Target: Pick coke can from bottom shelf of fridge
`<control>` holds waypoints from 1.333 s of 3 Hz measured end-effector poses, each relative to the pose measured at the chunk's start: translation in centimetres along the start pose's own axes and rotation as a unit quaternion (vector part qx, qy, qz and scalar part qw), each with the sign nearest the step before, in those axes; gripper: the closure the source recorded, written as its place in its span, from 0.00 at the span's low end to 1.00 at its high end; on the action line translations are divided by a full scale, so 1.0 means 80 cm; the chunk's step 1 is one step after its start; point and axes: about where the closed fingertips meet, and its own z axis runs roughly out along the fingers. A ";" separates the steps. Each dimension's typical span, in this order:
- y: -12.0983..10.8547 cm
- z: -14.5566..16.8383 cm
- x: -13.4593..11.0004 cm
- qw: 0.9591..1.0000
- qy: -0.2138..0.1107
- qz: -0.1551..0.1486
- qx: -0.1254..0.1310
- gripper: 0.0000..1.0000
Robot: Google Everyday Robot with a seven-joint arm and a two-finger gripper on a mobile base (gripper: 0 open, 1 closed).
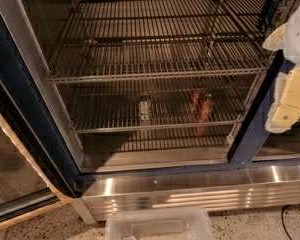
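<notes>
dim, warm inside fridge (247,134) | glare streaks on stainless base strip (190,189) | gripper (289,101) at right edge, brightly lit, washed pale | shadow beneath bottom shelf (155,126)

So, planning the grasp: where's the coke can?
Camera view: coke can on bottom shelf, right of centre, beside its red twin; claw at far right.

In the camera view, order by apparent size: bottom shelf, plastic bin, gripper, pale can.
1. bottom shelf
2. plastic bin, partly cut off below; the gripper at the right edge looks similar but is nearer the camera, so unranked
3. pale can, smallest
</notes>
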 end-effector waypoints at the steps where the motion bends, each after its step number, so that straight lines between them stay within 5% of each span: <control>1: 0.000 0.000 0.000 1.000 0.000 0.000 0.000 0.00; 2: 0.001 0.024 -0.002 0.999 -0.039 0.027 0.003 0.00; 3: 0.042 0.102 0.003 0.987 -0.115 0.108 -0.038 0.00; 4: 0.068 0.181 -0.014 0.961 -0.203 0.170 -0.077 0.00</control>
